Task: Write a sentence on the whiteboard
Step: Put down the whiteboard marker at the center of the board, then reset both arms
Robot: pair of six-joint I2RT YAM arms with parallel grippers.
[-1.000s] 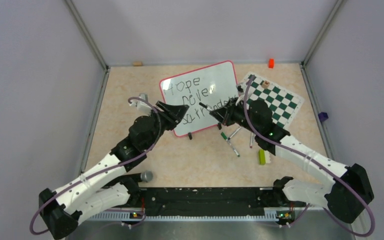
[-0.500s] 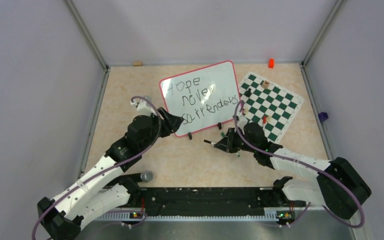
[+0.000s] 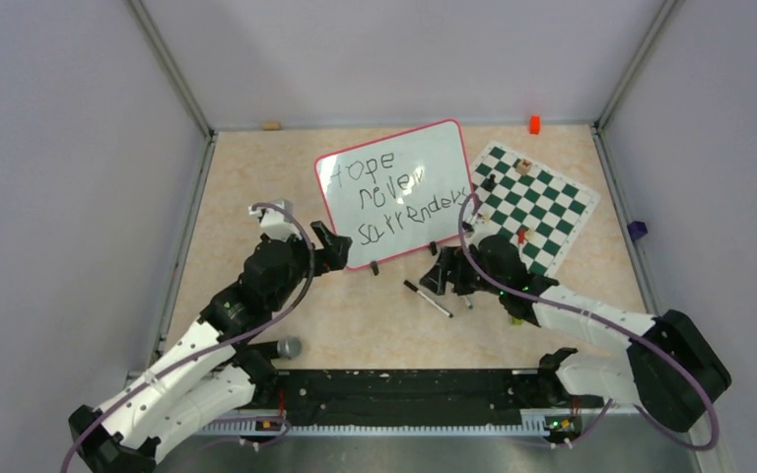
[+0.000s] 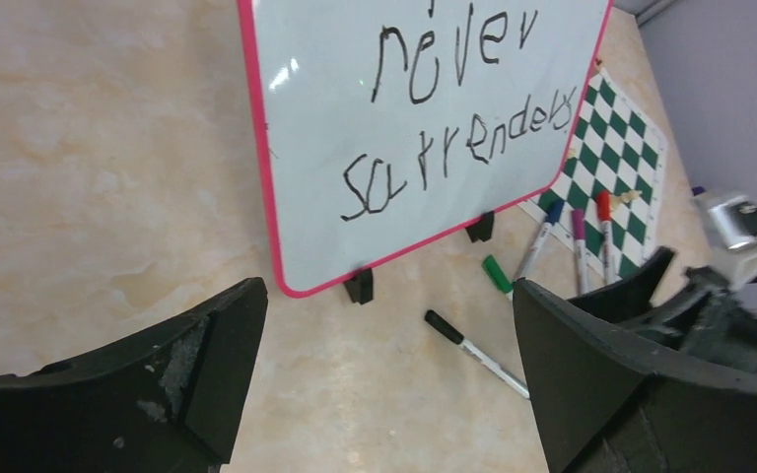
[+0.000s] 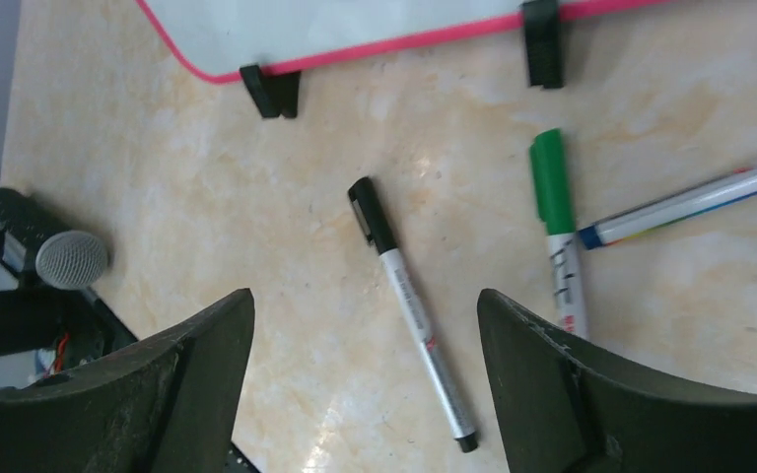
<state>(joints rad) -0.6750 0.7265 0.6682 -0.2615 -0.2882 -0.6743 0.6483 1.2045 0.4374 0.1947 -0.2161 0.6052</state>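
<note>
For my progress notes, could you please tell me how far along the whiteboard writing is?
Done: the sentence, three lines reading roughly "Hope never surrenders", is on the whiteboard. In hand: nothing; the left hand and right hand are both open and empty, and the black marker lies on the table. Left: apparently nothing to write.

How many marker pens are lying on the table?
5. Black-capped marker lies apart; green, blue, purple and red ones cluster by the chess mat. The right arm may hide more.
</note>
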